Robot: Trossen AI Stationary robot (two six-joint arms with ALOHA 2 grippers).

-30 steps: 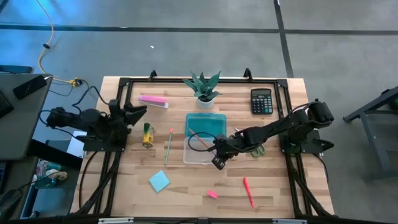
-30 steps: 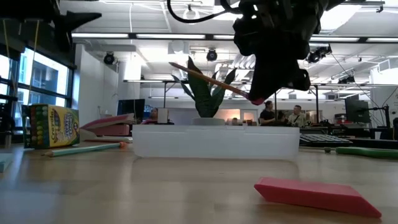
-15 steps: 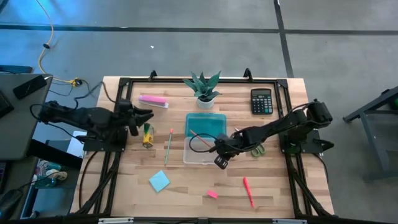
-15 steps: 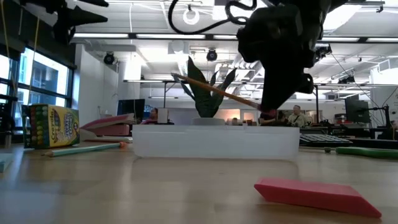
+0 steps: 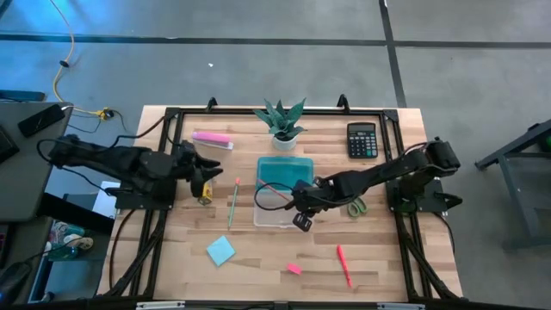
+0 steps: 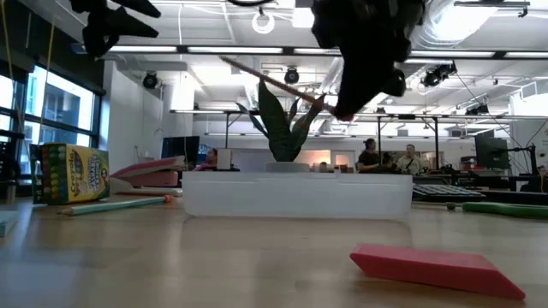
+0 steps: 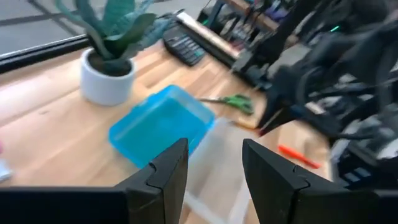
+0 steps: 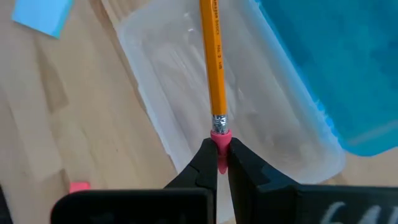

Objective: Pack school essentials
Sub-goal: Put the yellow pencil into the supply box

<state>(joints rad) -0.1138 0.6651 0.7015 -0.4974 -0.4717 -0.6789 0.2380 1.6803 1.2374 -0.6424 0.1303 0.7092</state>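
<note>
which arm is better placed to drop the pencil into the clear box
Right. The right gripper already pinches the pencil by its eraser end above the clear box; the left gripper is off beside the crayon box.

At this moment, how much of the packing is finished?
Nothing looks packed yet: the clear bin appears empty. In hand: the right tool grips an orange pencil by its eraser over the bin. Left on the table: crayon box, green pencil, notepad, eraser, red pen, scissors. The left tool hovers open near the crayons.
</note>
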